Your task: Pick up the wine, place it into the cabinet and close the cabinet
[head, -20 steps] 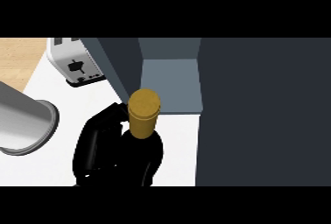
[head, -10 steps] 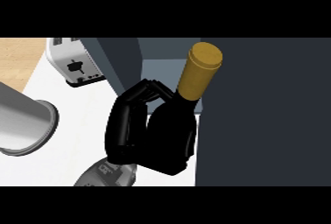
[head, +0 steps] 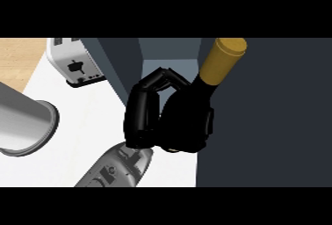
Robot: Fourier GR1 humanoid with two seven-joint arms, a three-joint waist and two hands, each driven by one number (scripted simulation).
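Head view: left hand [head: 186, 127] fingers [head: 144, 110] curled round the wine [head: 221, 59] (its dark body in view), at the cabinet [head: 276, 123].

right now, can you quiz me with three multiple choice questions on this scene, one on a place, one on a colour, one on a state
1. Where is the toaster?
A. on the counter, upper left of the view
B. held in a hand
C. at the lower right

2. What colour is the top of the wine bottle?
A. red
B. gold
C. green

3. How is the left hand?
A. open and flat
B. shut, holding nothing
C. fingers curled round the wine bottle

Answers:
1 A, the toaster stands on the white counter at the upper left.
2 B, the top is plainly gold.
3 C, the fingers wrap the dark bottle below its gold top.
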